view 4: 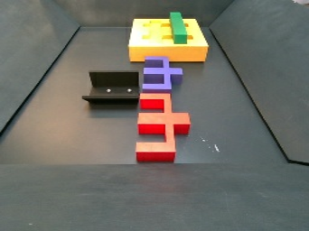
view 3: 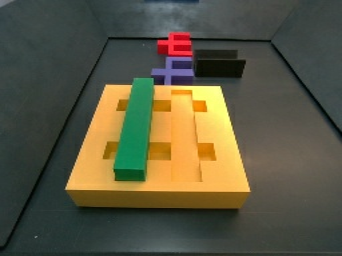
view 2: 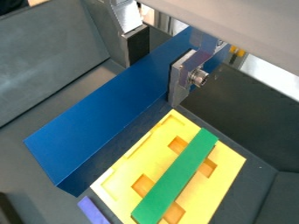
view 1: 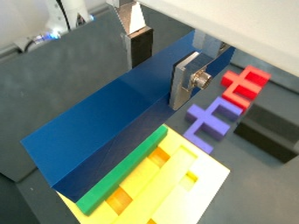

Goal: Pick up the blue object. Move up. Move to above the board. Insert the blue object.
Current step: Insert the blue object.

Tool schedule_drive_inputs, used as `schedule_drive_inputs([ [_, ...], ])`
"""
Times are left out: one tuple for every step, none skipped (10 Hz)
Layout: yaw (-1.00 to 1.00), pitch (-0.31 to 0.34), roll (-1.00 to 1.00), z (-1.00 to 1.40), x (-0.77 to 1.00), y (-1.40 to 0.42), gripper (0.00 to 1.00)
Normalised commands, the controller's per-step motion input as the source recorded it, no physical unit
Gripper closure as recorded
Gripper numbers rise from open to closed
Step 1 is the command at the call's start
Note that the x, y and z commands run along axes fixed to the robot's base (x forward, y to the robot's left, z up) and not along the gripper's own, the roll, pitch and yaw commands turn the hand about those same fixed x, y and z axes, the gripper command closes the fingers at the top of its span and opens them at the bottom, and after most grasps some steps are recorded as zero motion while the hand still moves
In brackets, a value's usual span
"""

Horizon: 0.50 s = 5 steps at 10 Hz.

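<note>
In both wrist views my gripper [view 1: 163,66] [view 2: 160,63] is shut on the blue object [view 1: 100,118] [view 2: 100,118], a long dark-blue bar. The bar runs between the silver fingers [view 1: 187,79] and hangs in the air. Below it lies the yellow board [view 1: 176,188] [view 2: 135,171], with the green bar [view 1: 122,171] [view 2: 176,179] lying in one of its grooves. The blue bar's free end hangs over one edge of the board. In both side views the board [view 3: 221,150] [view 4: 151,41] and the green bar [view 3: 135,125] [view 4: 178,27] show, but the gripper and the blue object are out of view.
A purple stepped block [view 1: 211,118] [view 3: 174,72] [view 4: 157,74], a red block [view 1: 246,83] [view 3: 177,44] [view 4: 157,126] and the dark fixture [view 1: 268,131] [view 3: 221,65] [view 4: 115,87] stand on the dark floor beside the board. Grey walls enclose the floor.
</note>
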Motion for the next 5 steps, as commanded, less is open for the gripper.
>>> schedule_drive_inputs([
  [0.0, -0.107, 0.08, -0.68, 0.07, -0.11, 1.0],
  [0.0, -0.106, 0.07, -0.64, 0.05, -0.11, 1.0],
  [0.0, -0.091, 0.02, -0.57, 0.04, -0.04, 1.0],
  [0.0, -0.093, 0.02, -0.48, 0.0, -0.03, 1.0],
  [0.0, -0.076, 0.05, -0.4, 0.0, -0.03, 1.0],
])
